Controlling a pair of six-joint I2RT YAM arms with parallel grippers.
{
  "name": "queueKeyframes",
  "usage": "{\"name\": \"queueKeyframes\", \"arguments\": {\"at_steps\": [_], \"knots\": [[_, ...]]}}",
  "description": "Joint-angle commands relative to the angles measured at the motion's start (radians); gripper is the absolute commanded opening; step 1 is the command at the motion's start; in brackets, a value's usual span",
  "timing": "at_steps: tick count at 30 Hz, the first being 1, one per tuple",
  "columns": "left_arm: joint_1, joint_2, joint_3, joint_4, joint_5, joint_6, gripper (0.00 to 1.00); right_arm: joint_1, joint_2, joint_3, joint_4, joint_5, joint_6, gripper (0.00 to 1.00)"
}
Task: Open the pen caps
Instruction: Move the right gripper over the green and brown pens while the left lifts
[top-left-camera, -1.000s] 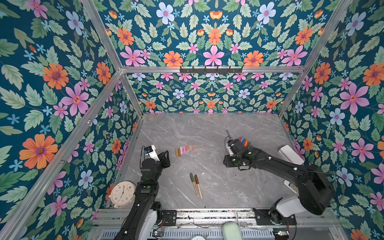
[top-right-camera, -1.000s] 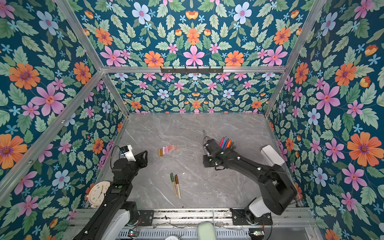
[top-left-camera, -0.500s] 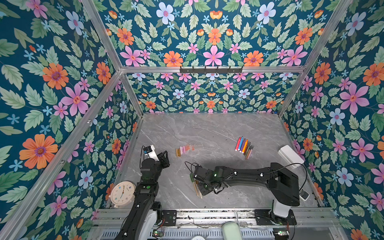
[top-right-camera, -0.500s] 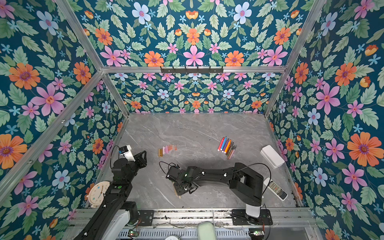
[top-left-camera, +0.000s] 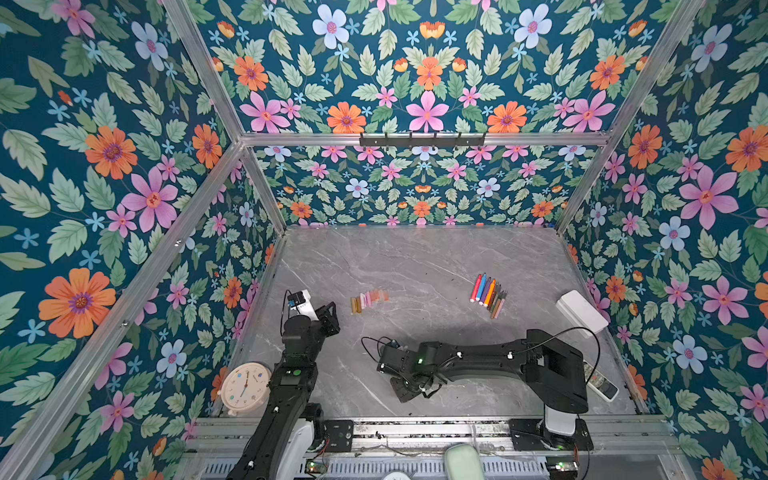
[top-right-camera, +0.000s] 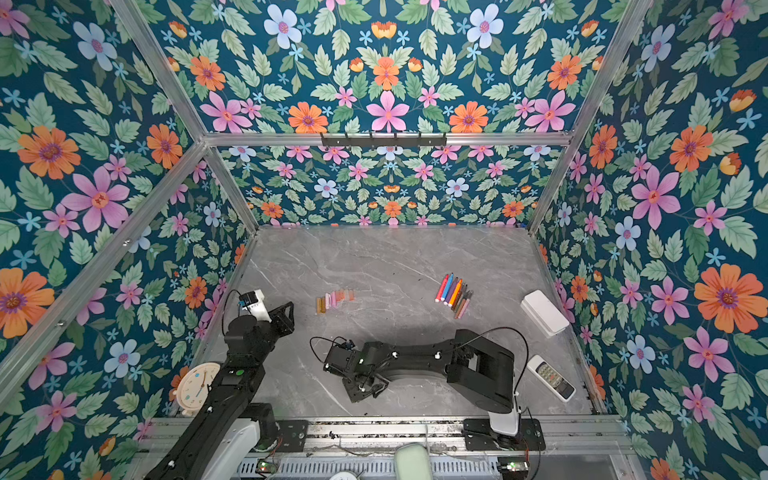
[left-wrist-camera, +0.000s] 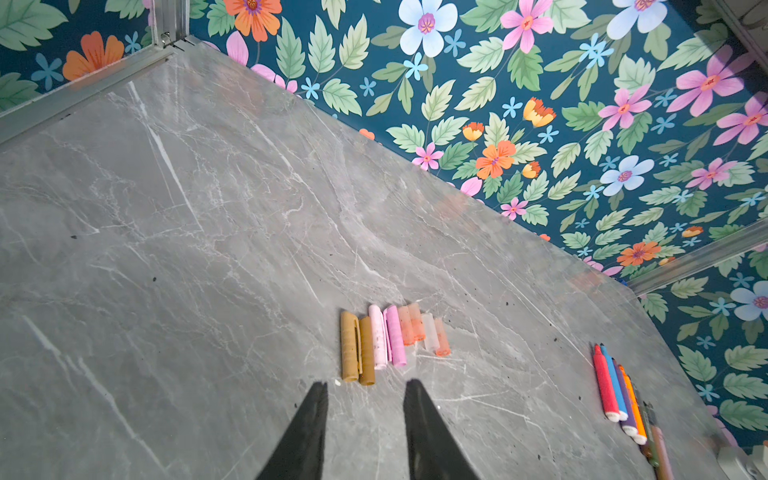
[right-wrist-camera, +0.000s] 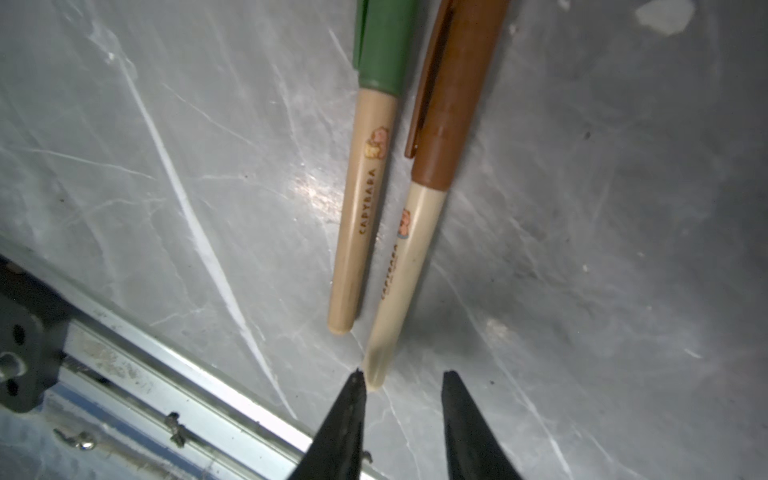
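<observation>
Pens to uncap, a green-capped pen (right-wrist-camera: 361, 216) and a brown-capped pen (right-wrist-camera: 409, 257), lie side by side on the tabletop (right-wrist-camera: 166, 208). Their barrels point toward your right pincer (right-wrist-camera: 401, 376), open and empty at the brown one's tail, likely for a barrel grip. Your left pincer (left-wrist-camera: 365, 384) hovers open by the loose caps (left-wrist-camera: 392, 336).

Bare grey marble tabletop (top-left-camera: 415, 257) toward back wall, also between row of short loose plastic pen caps (top-left-camera: 369, 300) and bundle of slim coloured pens (top-left-camera: 488, 295). Along right edge: white rectangular box (top-left-camera: 582, 311), white remote control (top-left-camera: 600, 380). Near-left corner: round cream clock (top-left-camera: 245, 386). Tight beside aluminium front rail (right-wrist-camera: 137, 370), two beige-barrelled capped pens (right-wrist-camera: 365, 216) close by.
</observation>
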Motion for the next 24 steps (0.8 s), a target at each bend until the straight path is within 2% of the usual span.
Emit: {"name": "queueKeyframes", "arguments": {"at_steps": [1, 24], "knots": [[0.001, 0.001, 0.005, 0.004, 0.003, 0.007, 0.35, 0.002, 0.007, 0.008, -0.029, 0.018, 0.026, 0.32], [0.001, 0.015, 0.012, -0.005, 0.008, 0.006, 0.35, -0.022, 0.089, 0.066, -0.068, 0.025, 0.064, 0.22]]}}
